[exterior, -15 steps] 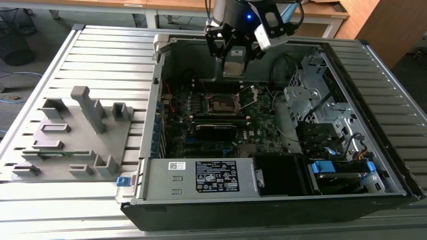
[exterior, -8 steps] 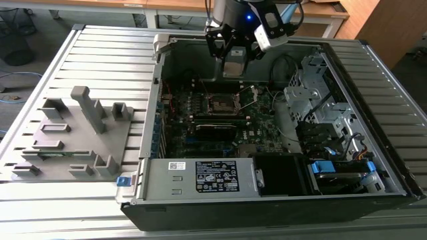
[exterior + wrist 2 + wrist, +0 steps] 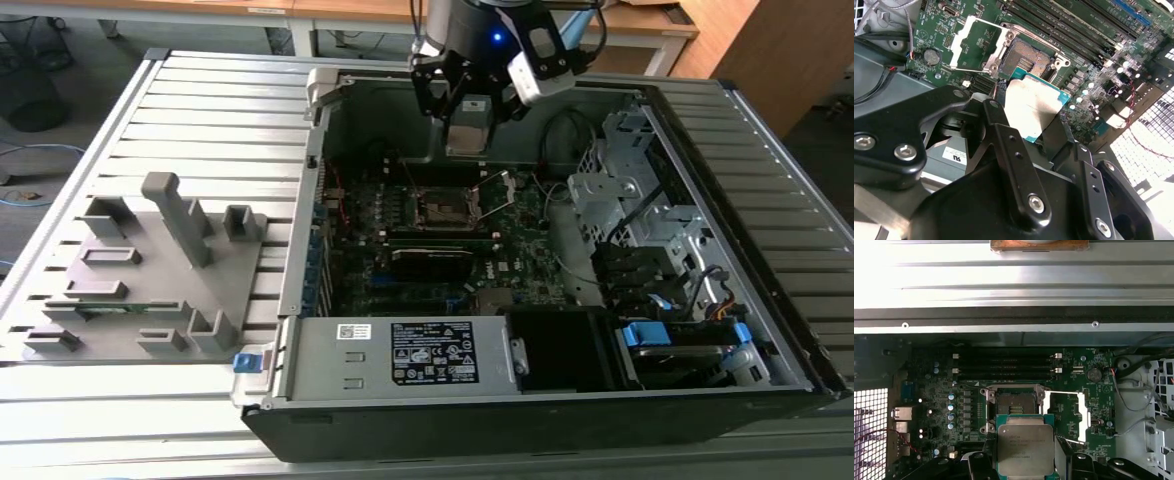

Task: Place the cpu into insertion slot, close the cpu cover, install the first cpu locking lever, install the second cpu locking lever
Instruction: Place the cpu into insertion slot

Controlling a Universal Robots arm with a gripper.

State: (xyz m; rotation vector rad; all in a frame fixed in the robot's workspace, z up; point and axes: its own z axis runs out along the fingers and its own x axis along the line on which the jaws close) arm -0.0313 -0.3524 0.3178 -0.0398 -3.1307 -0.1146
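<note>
Your claw (image 3: 1026,462) is closed down to the width of the small flat square cpu (image 3: 1025,447) with its dull silver-grey metal top, gripping it by two opposite edges in both wrist views. The chip hangs clear of the green circuit board (image 3: 929,390). Just ahead of and below the claw, the square dark insertion slot (image 3: 1015,407) lies uncovered. The thin silver frame-shaped cpu cover (image 3: 1082,415) stands swung open beside the slot.

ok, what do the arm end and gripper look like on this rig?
Arm end: dark, rounded housing with a small blue light, a white-and-grey block fixed to its side and black cables trailing off. Gripper: matte black, flat link bars pinned with silver hex-socket screws, ending in two narrow black fingers.
</note>
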